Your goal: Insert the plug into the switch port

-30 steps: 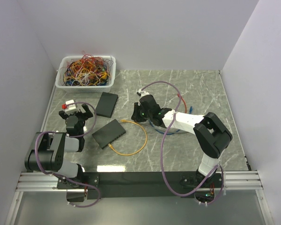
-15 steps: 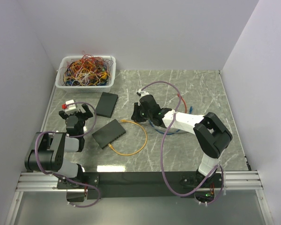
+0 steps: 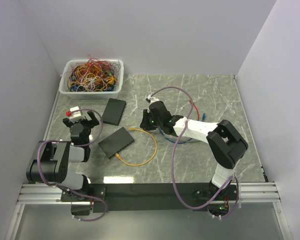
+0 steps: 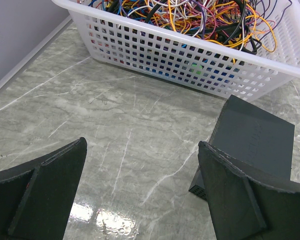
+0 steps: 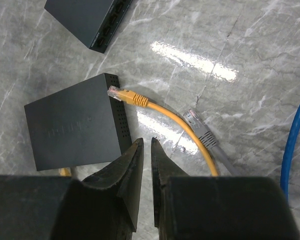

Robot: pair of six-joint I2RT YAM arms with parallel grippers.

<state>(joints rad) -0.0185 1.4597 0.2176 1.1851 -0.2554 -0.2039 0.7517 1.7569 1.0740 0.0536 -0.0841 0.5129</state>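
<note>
Light but brittle on its floppy orange cable (image 5: 190, 131), the plug (image 5: 116, 92) lies mid-way across the tabletop (image 5: 240, 40) at the network switch (image 5: 72, 127) corner, best taken by its boot; the right end effector (image 5: 146, 145) is nearly clenched and empty, the left end effector (image 4: 140, 150) released.

Hand (image 5: 146, 145) almost closed, orange plug (image 5: 127, 96) at switch (image 5: 75, 127) corner

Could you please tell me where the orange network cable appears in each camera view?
Top external: the orange network cable loops at centre, right of the nearer dark grey box.
Left wrist: not in it.
Right wrist: centre, plug beside that box.
Shared landmark: that box.
</note>
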